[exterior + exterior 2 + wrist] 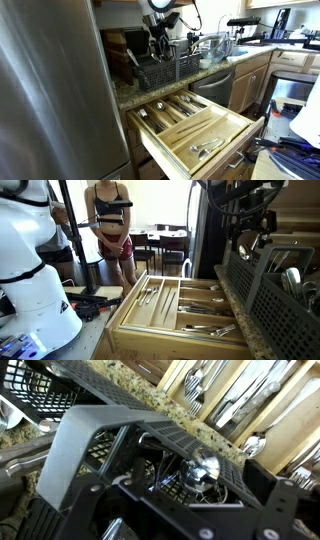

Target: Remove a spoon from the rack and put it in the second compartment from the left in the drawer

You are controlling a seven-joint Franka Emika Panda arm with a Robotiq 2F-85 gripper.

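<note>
- Black wire-grid rack sits on the speckled granite bench, just beside the steel fridge. In an exterior view the rack's mesh wall fills the right side.
- Pincer hangs over the rack's cutlery end with its jaws standing apart and a shiny spoon bowl seen between them. It is close above the upright handles there, but whether it touches any of them cannot be told.
- Spoon shows in the wrist view as a shiny rounded bowl inside the rack's dark cutlery holder, among other metal pieces. It lies in the rack, not in the drawer.
- Pale wooden drawer stands pulled out below the bench edge, under and in front of the rack. It shows in both exterior views, and in one the drawer runs across the lower middle.
- Thin wooden slats split it into long narrow slots lying side by side, most of them holding forks, knives and spoons. A crosswise section at its front holds a few more pieces.
- In the wrist view a strip of granite runs between the rack and the filled slots at upper right.
- Stainless dishwasher stands just beside the drawer.
- White robot base fills the left of an exterior view, and a person stands well behind it.
</note>
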